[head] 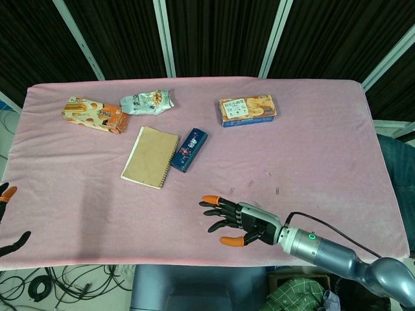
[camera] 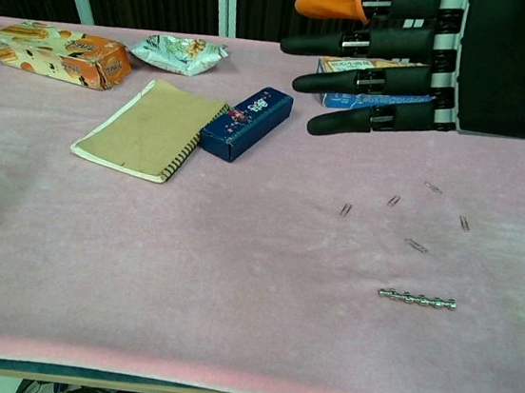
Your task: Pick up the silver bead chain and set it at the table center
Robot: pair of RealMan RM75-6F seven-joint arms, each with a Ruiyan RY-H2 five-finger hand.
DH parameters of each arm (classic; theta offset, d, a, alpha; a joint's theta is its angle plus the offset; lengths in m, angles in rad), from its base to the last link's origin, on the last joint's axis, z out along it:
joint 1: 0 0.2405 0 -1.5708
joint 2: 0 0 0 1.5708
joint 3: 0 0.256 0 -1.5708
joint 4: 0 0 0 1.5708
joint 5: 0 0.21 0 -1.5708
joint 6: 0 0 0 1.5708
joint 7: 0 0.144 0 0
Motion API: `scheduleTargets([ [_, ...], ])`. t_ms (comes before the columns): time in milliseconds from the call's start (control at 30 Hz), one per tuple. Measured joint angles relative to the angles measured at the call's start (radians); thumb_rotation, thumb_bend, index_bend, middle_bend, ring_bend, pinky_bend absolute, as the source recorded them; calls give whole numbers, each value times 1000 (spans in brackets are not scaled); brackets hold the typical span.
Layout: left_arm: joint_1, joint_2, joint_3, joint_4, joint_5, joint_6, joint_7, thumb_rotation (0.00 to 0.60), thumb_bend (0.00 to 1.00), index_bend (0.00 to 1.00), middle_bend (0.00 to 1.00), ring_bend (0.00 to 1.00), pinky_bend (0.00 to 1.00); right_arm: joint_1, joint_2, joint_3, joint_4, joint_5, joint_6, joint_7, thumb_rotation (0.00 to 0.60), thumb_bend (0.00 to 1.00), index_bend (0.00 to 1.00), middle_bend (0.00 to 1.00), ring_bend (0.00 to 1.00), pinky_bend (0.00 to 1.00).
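The silver bead chain (camera: 417, 298) lies straight on the pink cloth near the front right in the chest view; the head view hides it under my right hand. My right hand (head: 241, 220) hovers over that spot, palm sideways, fingers spread and holding nothing. In the chest view the right hand (camera: 424, 53) fills the upper right, well above the chain. Only the fingertips of my left hand (head: 8, 220) show at the far left edge, apart and empty.
Several paper clips (camera: 393, 201) are scattered just behind the chain. Further back lie a brown spiral notebook (head: 150, 157), a blue pencil case (head: 189, 149), a biscuit box (head: 247, 110), an orange snack pack (head: 94, 115) and a pale snack bag (head: 147, 101).
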Motion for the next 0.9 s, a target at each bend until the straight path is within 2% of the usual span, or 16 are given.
scheduleTargets([
  [200, -3, -3, 0, 0, 7, -1, 13, 600, 220, 86, 0, 0, 0, -15, 3, -10, -4, 0, -2, -7, 561, 213, 6, 0, 59, 208],
  [567, -11, -13, -6, 3, -17, -21, 30, 600, 219, 85, 0, 0, 0, -38, -15, 10, 12, -1, -1, -55, 562, 214, 7, 0, 59, 208],
  [900, -12, -12, 3, -7, -6, -25, 42, 600, 220, 85, 0, 0, 0, -61, -5, -11, -2, -36, 30, -83, 563, 214, 7, 0, 59, 208],
])
